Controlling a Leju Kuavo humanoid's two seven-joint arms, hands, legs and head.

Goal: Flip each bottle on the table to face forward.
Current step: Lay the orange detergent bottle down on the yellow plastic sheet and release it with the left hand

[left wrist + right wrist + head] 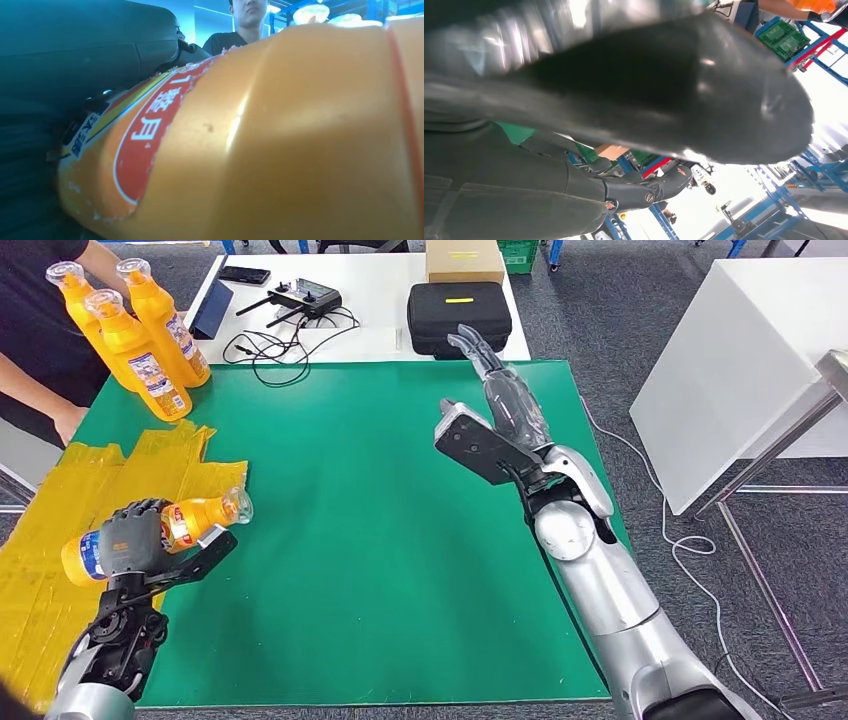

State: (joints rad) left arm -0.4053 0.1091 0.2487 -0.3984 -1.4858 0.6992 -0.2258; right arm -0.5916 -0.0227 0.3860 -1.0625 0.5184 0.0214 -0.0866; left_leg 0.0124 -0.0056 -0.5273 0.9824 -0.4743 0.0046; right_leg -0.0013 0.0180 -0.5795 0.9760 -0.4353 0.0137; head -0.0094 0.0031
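My left hand (135, 538) grips an orange bottle (190, 520) around its middle, holding it on its side above the left edge of the green mat (380, 540), cap pointing right. Up close the same orange bottle (280, 140) shows its red label, with my dark fingers (60, 55) wrapped over it. Three more orange bottles (140, 330) stand upright at the mat's far left corner. My right hand (495, 380) hovers over the mat's far right side with fingers stretched out and nothing in it; its thick thumb (664, 85) is seen close.
A person in a dark shirt (40, 330) stands by the far left corner. Yellow tape (40, 540) covers the table's left side. Behind the mat lie a black case (458, 315), a controller with cables (300, 300) and a cardboard box (465, 258). A white table (740, 360) stands right.
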